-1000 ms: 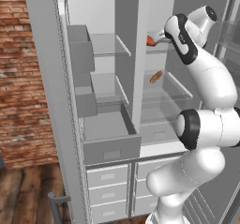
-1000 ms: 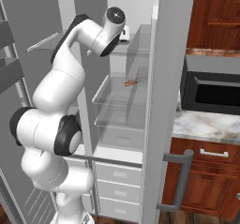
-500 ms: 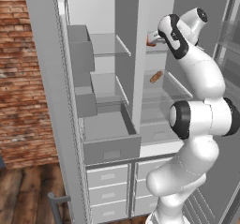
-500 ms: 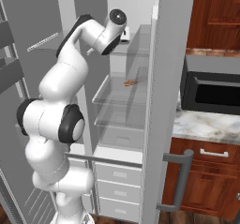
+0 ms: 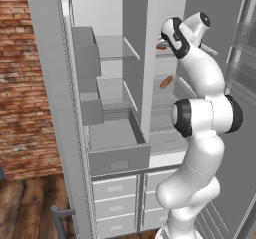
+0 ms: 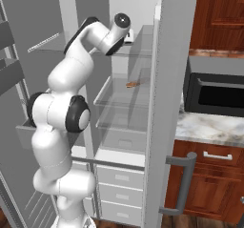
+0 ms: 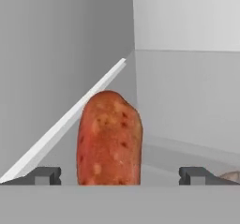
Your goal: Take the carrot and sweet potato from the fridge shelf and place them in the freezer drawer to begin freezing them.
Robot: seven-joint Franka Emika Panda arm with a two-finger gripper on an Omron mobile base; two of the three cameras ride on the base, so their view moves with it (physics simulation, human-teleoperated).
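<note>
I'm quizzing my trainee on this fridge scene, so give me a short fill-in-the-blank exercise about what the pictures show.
1. The hand has its jaws ____.
2. In the hand view, the sweet potato stands ____ the two fingertips.
3. The freezer drawer is pulled ____.
4. The wall left of the fridge is made of ____.

Missing words: open; between; out; brick
</note>
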